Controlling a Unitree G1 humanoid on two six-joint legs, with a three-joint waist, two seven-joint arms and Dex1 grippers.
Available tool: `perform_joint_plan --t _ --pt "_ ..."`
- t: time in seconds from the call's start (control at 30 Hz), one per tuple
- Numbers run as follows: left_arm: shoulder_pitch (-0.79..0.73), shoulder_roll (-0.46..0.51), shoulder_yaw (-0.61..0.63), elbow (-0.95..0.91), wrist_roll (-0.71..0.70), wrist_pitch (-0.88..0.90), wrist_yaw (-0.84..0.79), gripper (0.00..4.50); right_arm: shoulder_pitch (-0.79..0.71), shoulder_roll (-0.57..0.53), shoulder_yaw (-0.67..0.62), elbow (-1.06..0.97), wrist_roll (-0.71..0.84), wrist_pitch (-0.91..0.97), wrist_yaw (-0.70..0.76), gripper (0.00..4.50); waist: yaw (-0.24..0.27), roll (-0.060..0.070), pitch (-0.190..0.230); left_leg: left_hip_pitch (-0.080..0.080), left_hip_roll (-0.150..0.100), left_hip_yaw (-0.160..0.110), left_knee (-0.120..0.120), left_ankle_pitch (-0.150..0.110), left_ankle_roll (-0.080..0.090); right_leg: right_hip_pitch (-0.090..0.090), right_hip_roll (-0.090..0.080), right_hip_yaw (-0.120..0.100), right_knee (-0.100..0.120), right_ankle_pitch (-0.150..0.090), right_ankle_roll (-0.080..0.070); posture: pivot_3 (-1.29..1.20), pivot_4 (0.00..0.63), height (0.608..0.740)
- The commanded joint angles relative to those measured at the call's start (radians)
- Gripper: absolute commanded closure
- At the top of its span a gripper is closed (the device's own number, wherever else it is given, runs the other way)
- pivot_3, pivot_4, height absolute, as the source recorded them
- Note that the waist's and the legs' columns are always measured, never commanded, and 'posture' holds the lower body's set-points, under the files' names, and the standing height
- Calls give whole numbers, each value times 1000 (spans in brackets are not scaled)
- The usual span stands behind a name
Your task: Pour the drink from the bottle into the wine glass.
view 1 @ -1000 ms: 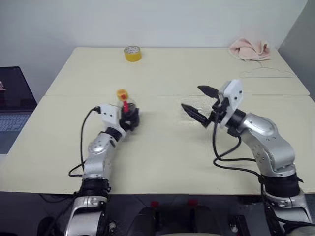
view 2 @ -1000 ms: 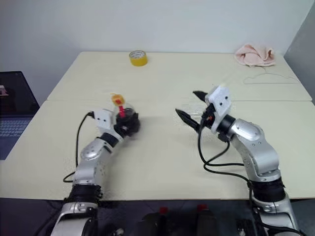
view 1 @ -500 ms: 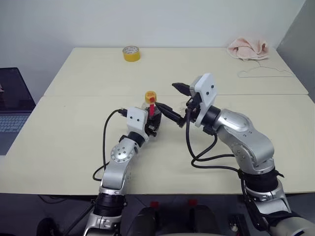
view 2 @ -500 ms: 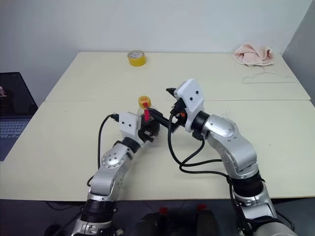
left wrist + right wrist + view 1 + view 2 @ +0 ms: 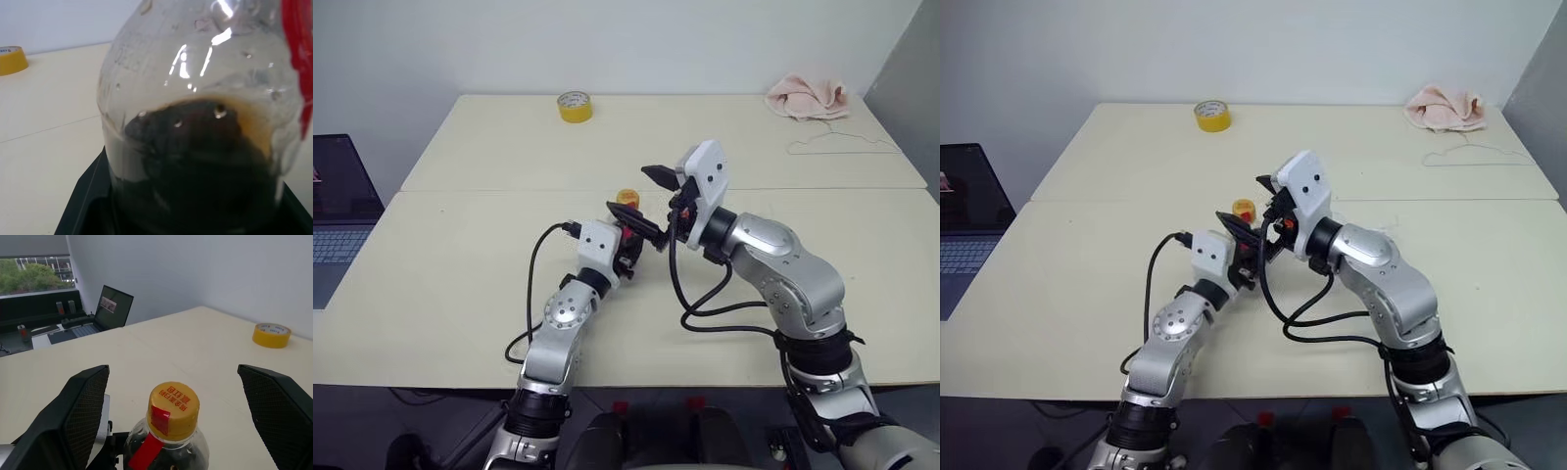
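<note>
The cream table stretches wide. Near its middle the left gripper is clamped on the bottle, held upright with dark drink pooled low. The right gripper hangs spread wide, one finger either side of the yellow cap, level with it, so it looks closest for unscrewing. The cap bears small red characters I cannot read.

The bottle stands mid-table, tape roll far behind it.
</note>
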Motion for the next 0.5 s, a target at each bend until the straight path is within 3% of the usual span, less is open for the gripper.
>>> perform_joint_plan --t 0.03,0.5 --pt "4 -16 -20 -73 -3 -26 -7 2150 -29 18 -3 -7 9 6 -10 0 0 0 0 0 0 0 0 0 0 0 0 0 0 0 0 0 150 740" --pt "7 -43 -43 -69 -1 -19 -9 2150 -17 30 -32 23 8 3 -18 0 0 0 0 0 0 0 0 0 0 0 0 0 0 0 0 0 150 740"
